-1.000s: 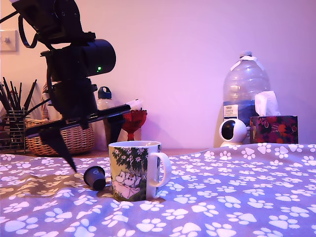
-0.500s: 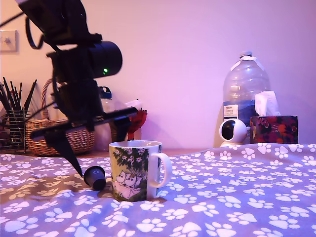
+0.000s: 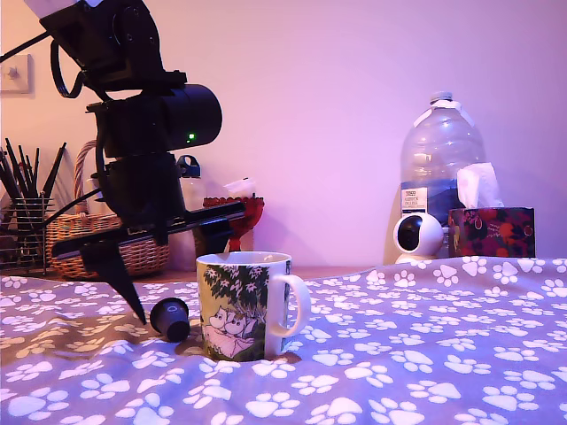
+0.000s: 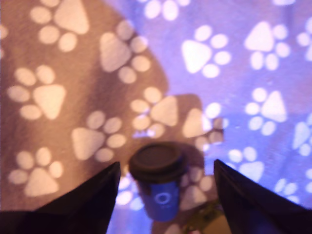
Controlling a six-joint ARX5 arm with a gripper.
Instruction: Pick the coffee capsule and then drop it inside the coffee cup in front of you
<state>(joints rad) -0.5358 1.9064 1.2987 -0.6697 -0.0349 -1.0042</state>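
**Hand straddles the capsule, grasp not yet made**

The hand (image 4: 165,195) is spread wide, its two dark fingers (image 4: 85,202) standing apart with nothing between them but the coffee capsule (image 4: 157,183), which touches neither. That open stance suits the step in hand: the fingers must clear the pod's wide rim on both sides before they close. In the wrist view the capsule lies centred in the gap, dark rim facing the camera and blue body pointing away, so it rests on its side on the paw-print cloth (image 4: 234,73) over the tabletop.

The exterior view shows one fingertip just beside the capsule (image 3: 170,318), low and close to the cloth. The coffee cup (image 3: 244,305) stands upright just beyond the capsule from that fingertip, nearly touching it, handle turned away from the hand; its nearness probably leaves little room for the far finger.

Counted: one capsule, one cup, one hand with two fingers.
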